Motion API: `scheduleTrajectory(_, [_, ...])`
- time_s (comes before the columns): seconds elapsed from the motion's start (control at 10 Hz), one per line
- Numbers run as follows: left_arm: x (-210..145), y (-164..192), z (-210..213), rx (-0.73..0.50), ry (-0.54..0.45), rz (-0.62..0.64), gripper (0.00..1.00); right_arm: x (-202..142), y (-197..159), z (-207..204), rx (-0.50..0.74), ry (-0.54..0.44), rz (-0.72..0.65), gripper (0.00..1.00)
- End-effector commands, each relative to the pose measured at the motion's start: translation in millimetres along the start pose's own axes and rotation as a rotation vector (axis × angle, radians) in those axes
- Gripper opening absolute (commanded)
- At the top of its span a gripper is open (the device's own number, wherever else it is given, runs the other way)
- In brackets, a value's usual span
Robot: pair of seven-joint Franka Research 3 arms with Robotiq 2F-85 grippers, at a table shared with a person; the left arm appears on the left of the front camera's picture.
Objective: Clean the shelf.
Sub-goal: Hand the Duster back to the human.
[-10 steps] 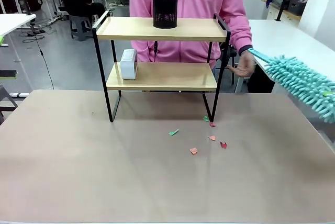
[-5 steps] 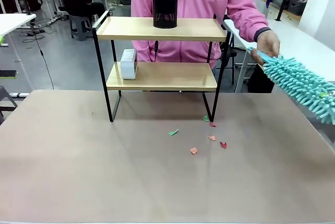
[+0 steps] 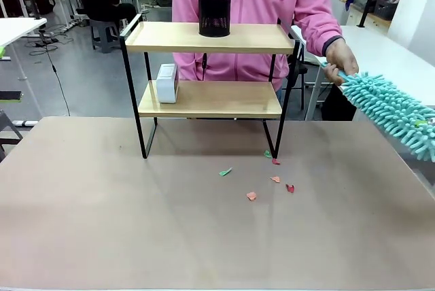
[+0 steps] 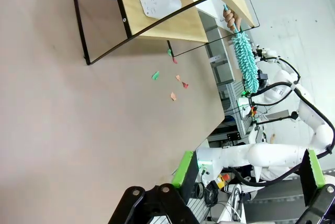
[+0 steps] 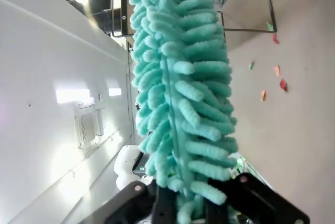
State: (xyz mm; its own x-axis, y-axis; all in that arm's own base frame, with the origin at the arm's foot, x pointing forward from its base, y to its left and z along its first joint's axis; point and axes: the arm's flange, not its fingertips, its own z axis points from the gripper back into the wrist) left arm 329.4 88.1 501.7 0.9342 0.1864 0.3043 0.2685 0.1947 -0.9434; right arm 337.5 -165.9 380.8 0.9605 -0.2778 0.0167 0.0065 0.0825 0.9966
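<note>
Lab room, brown table (image 3: 102, 223). No readable print. Shelf (image 3: 211, 38) stands at far middle, paper scraps (image 3: 275, 179) near its foot. Right gripper (image 5: 183, 203) pinches teal duster (image 3: 391, 111), well right of shelf; person's hand (image 3: 340, 56) on its handle. Left gripper (image 4: 230, 203) spread.

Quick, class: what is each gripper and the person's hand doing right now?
Left gripper: open, empty.
Right gripper: shut on the duster.
Person's hand: holding the duster's handle end.
</note>
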Motion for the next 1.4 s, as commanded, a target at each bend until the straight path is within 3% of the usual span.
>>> scheduleTrajectory(0.0, [-0.8,-1.3,3.8,-0.003,0.008,-0.006,1.00,0.0,0.0,0.0,0.000,0.000,0.000,0.17])
scheduleTrajectory(0.1, [-0.8,-1.3,3.8,-0.003,0.008,-0.006,1.00,0.0,-0.5,0.1,0.014,0.009,-0.008,0.71])
scheduleTrajectory(0.2, [-0.8,-1.3,3.8,-0.003,0.008,-0.006,1.00,0.0,-0.3,0.3,0.012,0.006,-0.007,0.73])
scheduleTrajectory(0.3, [-0.8,-1.3,3.8,-0.003,0.008,-0.006,1.00,-1.2,0.0,1.3,0.008,0.002,-0.004,1.00])
scheduleTrajectory(0.6, [-0.8,-1.3,3.8,-0.003,0.008,-0.006,1.00,-1.6,1.4,3.3,0.016,0.004,-0.010,0.97])
scheduleTrajectory(1.1, [0.0,0.0,0.0,0.000,0.000,0.000,1.00,-15.4,12.8,7.0,0.009,-0.004,0.001,1.00])
scheduleTrajectory(1.3, [-13.5,-12.0,-25.0,-0.102,0.081,-0.032,1.00,-29.1,22.4,-9.5,0.021,-0.012,-0.070,1.00])
